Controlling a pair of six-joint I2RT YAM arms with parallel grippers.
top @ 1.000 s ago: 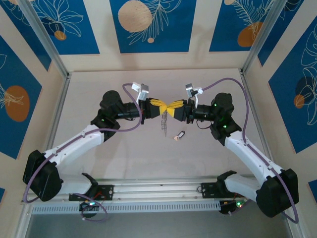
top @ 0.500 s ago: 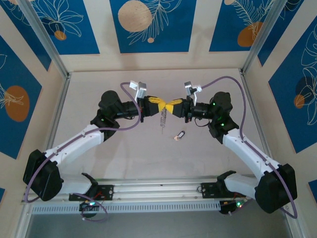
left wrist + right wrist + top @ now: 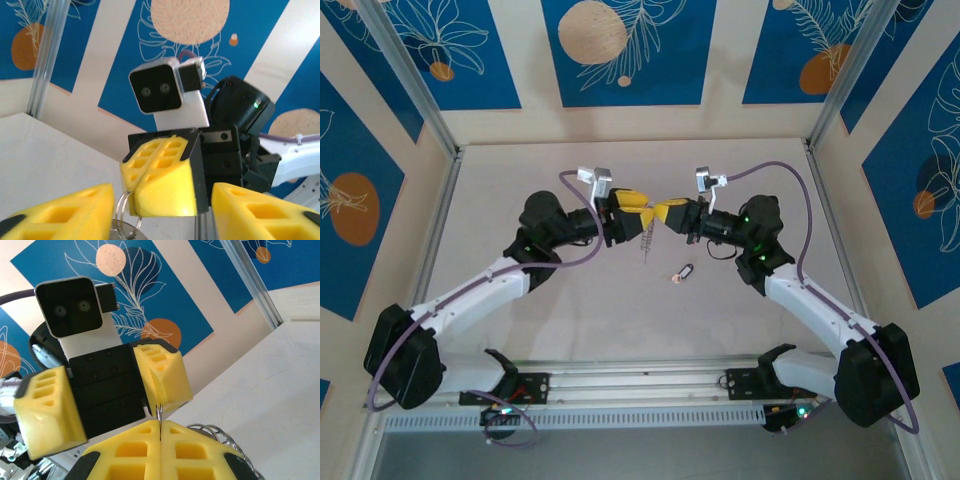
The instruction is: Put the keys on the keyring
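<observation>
The right gripper (image 3: 668, 212) is found clamped on the keyring (image 3: 647, 244), which hangs beneath it over the table (image 3: 570, 320). The left gripper (image 3: 638, 212) is held with jaws apart, facing it. The key (image 3: 682, 272) lies on the table nearby.

Facing jaws crowd the keyring (image 3: 647, 242); the keys (image 3: 682, 272) lie unobstructed.

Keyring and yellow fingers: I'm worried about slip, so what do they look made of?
Keyring: probably thin steel wire, bright silver, with glinting coiled loops. Fingers: seemingly matte yellow plastic, with ribbed open pockets and sharp edges; firm rubber can't be ruled out.
</observation>
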